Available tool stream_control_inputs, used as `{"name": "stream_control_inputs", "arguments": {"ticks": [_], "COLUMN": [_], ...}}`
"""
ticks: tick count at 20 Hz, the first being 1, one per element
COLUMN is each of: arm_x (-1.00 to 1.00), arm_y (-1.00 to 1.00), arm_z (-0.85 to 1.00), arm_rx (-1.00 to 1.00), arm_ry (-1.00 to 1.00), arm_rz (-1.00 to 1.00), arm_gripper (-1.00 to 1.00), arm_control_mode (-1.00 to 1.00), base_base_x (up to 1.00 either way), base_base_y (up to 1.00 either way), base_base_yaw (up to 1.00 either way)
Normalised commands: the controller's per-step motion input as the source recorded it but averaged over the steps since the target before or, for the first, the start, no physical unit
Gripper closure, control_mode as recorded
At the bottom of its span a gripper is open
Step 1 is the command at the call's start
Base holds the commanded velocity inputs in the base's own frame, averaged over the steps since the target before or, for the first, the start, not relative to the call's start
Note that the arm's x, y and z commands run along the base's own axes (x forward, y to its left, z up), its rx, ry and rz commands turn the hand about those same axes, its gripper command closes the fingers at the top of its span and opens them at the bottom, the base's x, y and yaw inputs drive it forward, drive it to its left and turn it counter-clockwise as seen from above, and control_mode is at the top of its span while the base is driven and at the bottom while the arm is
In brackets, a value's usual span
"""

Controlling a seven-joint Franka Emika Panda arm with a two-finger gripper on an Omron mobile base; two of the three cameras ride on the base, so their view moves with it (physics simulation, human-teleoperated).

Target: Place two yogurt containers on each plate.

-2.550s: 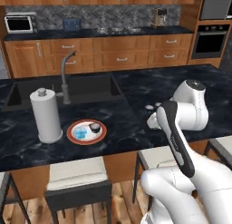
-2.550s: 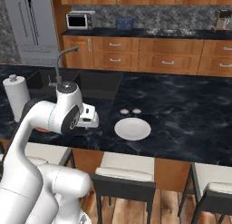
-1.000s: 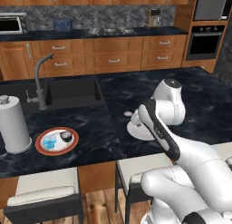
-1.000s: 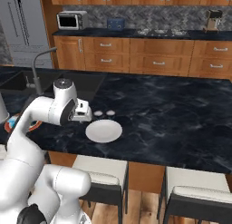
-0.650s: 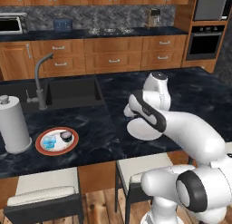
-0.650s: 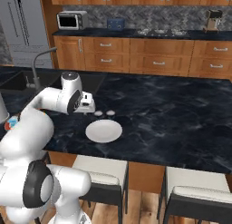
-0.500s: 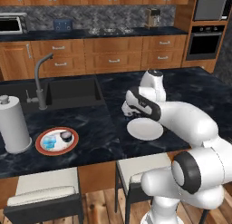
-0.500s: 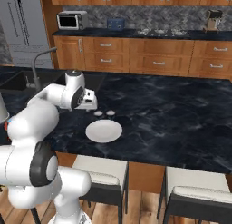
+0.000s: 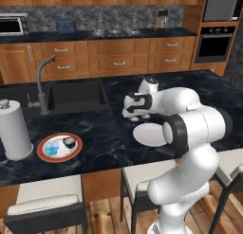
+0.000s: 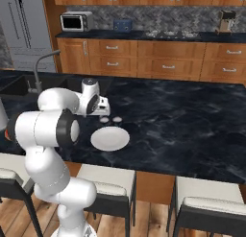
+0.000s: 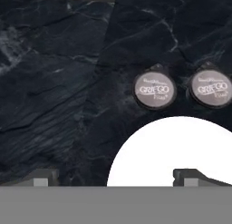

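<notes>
**Half done: one plate loaded, two cups on the counter**

Left base view, left to right. A paper-towel roll (image 9: 14, 130) stands at the far left edge of the frame. Just right of it, at lower left, the orange-rimmed plate (image 9: 46, 155) lies on the dark counter (image 9: 99, 138) and carries two cups: a light blue cup (image 9: 53, 146) and a dark-topped cup (image 9: 69, 142), side by side. That plate appears complete. At centre frame the plain white plate (image 9: 147, 135) lies bare, partly behind the arm.

Right base view. The gripper (image 10: 103, 106) hangs left of centre, above the counter. Immediately right of it and below stand two more cups, the left cup (image 10: 104, 119) and the right cup (image 10: 116, 119), near each other but apart, on the counter just beyond the white plate's far rim. Neither is on the plate.

Hand view. Both cups appear right of centre in the upper half of the frame, lids upward, the lids printed with lettering. The white plate fills the lower right. The two fingertips rise at the bottom edge, well spread, with nothing between them; the left fingertip (image 11: 41, 177) is over bare counter.

Judgement: two placements remain, both onto the white plate. The gripper is not yet centred over either cup; the left cup is the likelier first pick.
</notes>
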Motion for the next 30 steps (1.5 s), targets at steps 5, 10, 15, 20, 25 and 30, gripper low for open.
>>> {"name": "stream_control_inputs", "arguments": {"ticks": [5,10,15,20,25,30], "arm_x": [0.17,0.19,0.45,0.06,0.12,0.21], "arm_y": [-0.20,-0.02,0.00,-0.07,0.00,0.00], "arm_z": [0.00,-0.37,-0.33,-0.13,-0.11,0.00], "arm_rx": [-0.01,0.00,0.00,0.00,-0.06,-0.04], "arm_ry": [-0.01,-0.16,-0.14,-0.03,0.03,0.09], "arm_rz": [0.00,0.00,0.00,0.00,0.00,0.00], "arm_gripper": [-1.00,-1.00,-1.00,-1.00,-1.00,-1.00], "arm_control_mode": [-1.00,-1.00,-1.00,-1.00,-1.00,-1.00], "base_base_x": [0.00,0.00,0.00,0.00,0.00,0.00], "base_base_y": [0.00,0.00,0.00,0.00,0.00,0.00], "base_base_yaw": [0.00,0.00,0.00,0.00,0.00,0.00]}}
